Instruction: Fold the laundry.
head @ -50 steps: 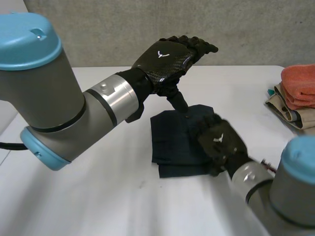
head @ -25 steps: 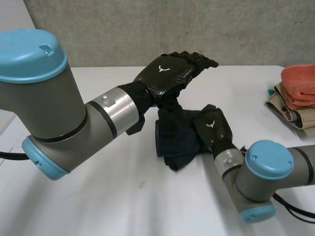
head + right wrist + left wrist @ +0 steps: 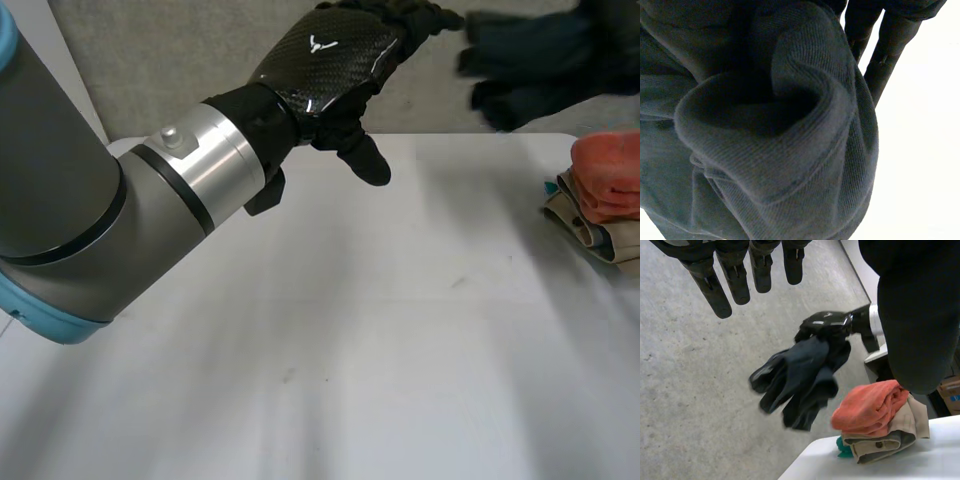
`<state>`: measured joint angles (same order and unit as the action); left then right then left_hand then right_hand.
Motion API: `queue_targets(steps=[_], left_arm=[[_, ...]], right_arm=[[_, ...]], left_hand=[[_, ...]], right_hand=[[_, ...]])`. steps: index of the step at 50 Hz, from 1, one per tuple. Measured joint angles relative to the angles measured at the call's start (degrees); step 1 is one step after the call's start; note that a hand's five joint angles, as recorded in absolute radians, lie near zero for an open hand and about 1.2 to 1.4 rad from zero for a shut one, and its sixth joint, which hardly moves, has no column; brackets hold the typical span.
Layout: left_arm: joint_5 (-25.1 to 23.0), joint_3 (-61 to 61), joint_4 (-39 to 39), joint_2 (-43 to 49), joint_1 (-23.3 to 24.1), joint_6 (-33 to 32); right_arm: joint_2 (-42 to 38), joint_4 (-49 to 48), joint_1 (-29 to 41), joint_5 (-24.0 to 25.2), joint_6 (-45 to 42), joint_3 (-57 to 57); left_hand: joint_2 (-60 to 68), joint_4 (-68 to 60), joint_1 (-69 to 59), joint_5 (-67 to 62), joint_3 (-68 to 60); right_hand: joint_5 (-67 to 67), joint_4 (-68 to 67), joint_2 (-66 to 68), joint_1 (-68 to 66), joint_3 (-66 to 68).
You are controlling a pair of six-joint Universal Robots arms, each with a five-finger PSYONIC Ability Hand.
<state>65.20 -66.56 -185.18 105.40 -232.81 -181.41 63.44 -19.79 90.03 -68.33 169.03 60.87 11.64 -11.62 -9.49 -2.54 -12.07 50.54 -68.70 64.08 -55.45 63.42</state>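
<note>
A dark navy cloth [image 3: 530, 55] hangs bunched in the air above the table's far right corner. In the left wrist view my right hand [image 3: 827, 325] is shut on the top of this cloth [image 3: 800, 380], which dangles over the folded stack. In the right wrist view the cloth [image 3: 765, 140] is crumpled under the palm, with fingers [image 3: 885, 50] showing past it. My left hand [image 3: 330, 60] is raised above the table's far middle, open, with straight fingers [image 3: 735, 275] and nothing in it.
A stack of folded laundry sits at the table's right edge: an orange towel [image 3: 610, 175] on top of a beige garment [image 3: 590, 230], also seen as orange towel [image 3: 870, 407] and beige garment [image 3: 890, 435]. The white table [image 3: 350, 330] is bare in front of me.
My right hand closed on the dark cloth, lifted it off the table's middle and swung it up to the far right. My left hand rose higher.
</note>
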Motion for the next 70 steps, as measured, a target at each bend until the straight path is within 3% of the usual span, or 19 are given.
queue_targets(steps=[11, 20, 25, 26, 28, 32, 35, 42, 48, 51, 55, 60, 62, 66, 70], left_arm=[[0.02, -1.49, -0.02, 0.97, 0.62, 0.0], [0.02, -2.25, 0.0, 3.35, 1.03, -0.05], [0.02, -2.29, 0.0, 4.01, 1.2, -0.07], [0.02, -2.29, -0.01, 4.07, 1.22, -0.07], [0.02, -2.29, 0.0, 4.15, 1.24, -0.08], [0.06, -2.21, -0.01, 4.09, 1.32, -0.08], [0.07, -2.13, -0.01, 3.97, 1.44, -0.09], [0.1, -2.05, 0.01, 3.38, 2.34, -0.09], [0.1, -2.24, 0.09, 3.07, 3.56, -0.06], [0.1, -2.32, 0.13, 2.9, 4.06, 0.0], [0.07, -2.25, 0.06, 2.47, 4.64, 0.64], [0.06, -0.74, -1.09, 0.9, 4.87, 3.85], [0.19, 0.26, -2.01, -0.11, 4.73, 5.73], [1.54, 2.62, -4.05, -2.72, 3.86, 10.12], [4.76, 4.8, -5.15, -5.47, 2.34, 13.31]], right_arm=[[-9.05, 5.83, -19.44, 15.32, 0.35, -10.71], [-22.13, 5.45, -26.76, 25.95, -1.36, -12.77], [-26.91, 5.44, -27.42, 27.48, -4.7, -14.23], [-27.45, 5.51, -27.42, 27.23, -5.58, -14.55], [-27.92, 5.66, -27.35, 26.25, -6.95, -14.91], [-26.85, 5.97, -27.12, 22.55, -8.21, -14.97], [-24.61, 6.49, -27.02, 19.01, -7.89, -14.31], [-13.03, 12.96, -28.09, 10.73, -3.77, -9.86], [-5.34, 23.57, -32.36, 8.27, -2.54, -8.25], [-3.18, 28.94, -35.65, 5.29, -4.58, -9.2], [-1.96, 32.63, -39.11, -2.7, -11.41, -12.89], [-1.56, 27.46, -38.58, -15.49, -18.04, -19.26], [-0.79, 23.56, -36.55, -18.26, -18.38, -20.54], [3.44, 15.25, -30.89, -19.25, -16.05, -19.77], [10.14, 7.98, -24.11, -13.84, -11.97, -13.81]], left_hand=[[0.0, 0.0, 0.0, 0.0, 0.0], [0.0, 0.0, 0.0, 0.0, 0.0], [0.0, 0.0, 0.0, 0.0, 0.0], [0.0, 0.0, 0.0, 0.0, 0.0], [0.0, 0.0, 0.0, 0.0, 0.0], [0.0, 0.0, 0.0, 0.0, 0.0], [0.0, 0.0, 0.0, 0.0, 0.0], [0.0, 0.0, 0.0, 0.0, 0.0], [0.0, 0.0, 0.0, 0.0, 0.0], [0.0, 0.0, 0.0, 0.0, 0.0], [0.0, 0.0, 0.0, 0.0, 0.0], [0.0, 0.0, 0.0, 0.0, 0.0], [0.0, 0.0, 0.0, 0.0, 0.0], [0.0, 0.0, 0.0, 0.0, 0.0], [0.0, 0.0, 0.0, 0.0, 0.0]], right_hand=[[0.0, -0.01, 0.0, 0.0, 0.0], [2.06, -0.03, 0.13, 0.0, 0.0], [4.87, -0.04, 1.21, 0.0, 0.65], [5.1, -0.03, 1.21, 0.0, 0.65], [-7.35, 14.33, -12.57, 7.68, -12.31], [-35.2, 44.34, -46.49, 37.68, -45.11], [-42.85, 52.13, -51.61, 42.7, -50.95], [-48.01, 56.62, -51.75, 42.7, -51.11], [-48.01, 56.62, -51.75, 42.7, -51.11], [-48.03, 56.62, -51.75, 42.7, -51.11], [-48.01, 56.62, -51.75, 42.7, -51.11], [-48.02, 56.62, -51.75, 42.7, -51.11], [-48.03, 56.62, -51.75, 42.7, -51.11], [-48.02, 56.62, -51.75, 42.7, -51.11], [-48.02, 56.62, -51.75, 42.7, -51.11]])
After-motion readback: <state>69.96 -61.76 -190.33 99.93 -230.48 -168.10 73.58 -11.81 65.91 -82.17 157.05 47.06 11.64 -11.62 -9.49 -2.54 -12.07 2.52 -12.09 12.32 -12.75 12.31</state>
